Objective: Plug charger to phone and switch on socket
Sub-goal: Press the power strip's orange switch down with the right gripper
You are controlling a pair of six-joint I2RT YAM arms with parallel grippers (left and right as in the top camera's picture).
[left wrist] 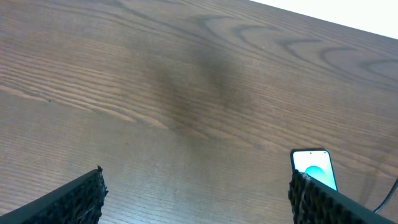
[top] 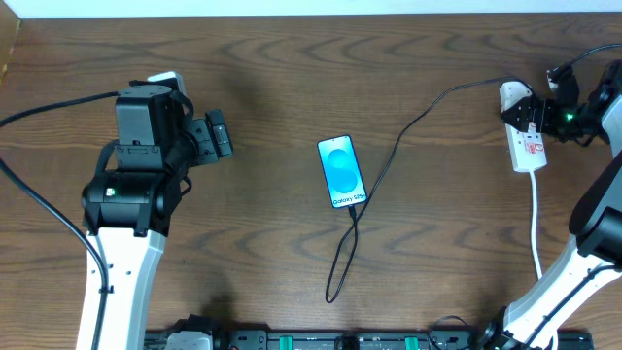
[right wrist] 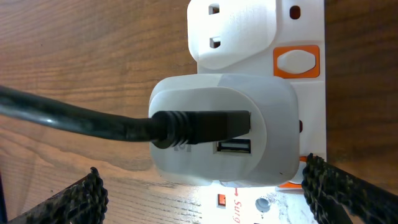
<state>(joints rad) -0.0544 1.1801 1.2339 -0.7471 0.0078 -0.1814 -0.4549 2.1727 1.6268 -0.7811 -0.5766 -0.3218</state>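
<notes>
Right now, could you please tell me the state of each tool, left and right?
Left tool: open, holding nothing.
Right tool: open, holding nothing, poised over the white plug in the socket.

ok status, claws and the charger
left claw open over bare table. right claw open at white plug on socket. charger tip at phone bottom edge, seating unclear. nothing in the way.
</notes>
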